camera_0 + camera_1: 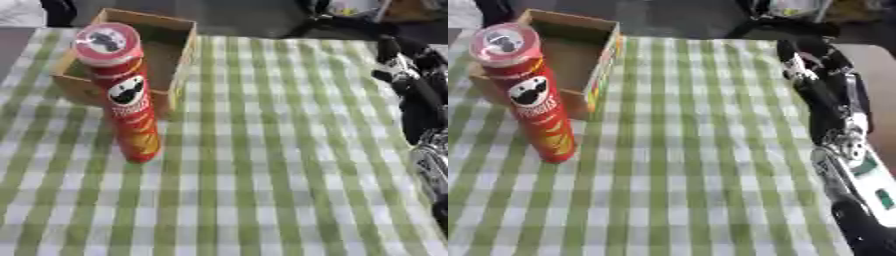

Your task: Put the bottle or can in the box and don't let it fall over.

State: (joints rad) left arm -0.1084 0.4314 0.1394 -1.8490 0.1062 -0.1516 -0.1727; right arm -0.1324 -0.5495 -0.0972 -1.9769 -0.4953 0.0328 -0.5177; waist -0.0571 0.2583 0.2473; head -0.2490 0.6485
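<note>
A table (289,165) under a green-and-white checked cloth (262,200) carries two things — a tall red can (125,95), upright, and an open cardboard box (179,57) just behind it.

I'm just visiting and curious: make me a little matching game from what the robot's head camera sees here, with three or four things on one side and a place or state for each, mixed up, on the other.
Things:
1. red can
2. cardboard box
3. checked cloth
4. right arm

Places or states:
A. covers the table, green and white
B. stands upright on the cloth, just in front of the box
C. reaches along the view's right edge, touching nothing
D. open on top, nothing inside, at the far left

Pairs: 1-B, 2-D, 3-A, 4-C
</note>
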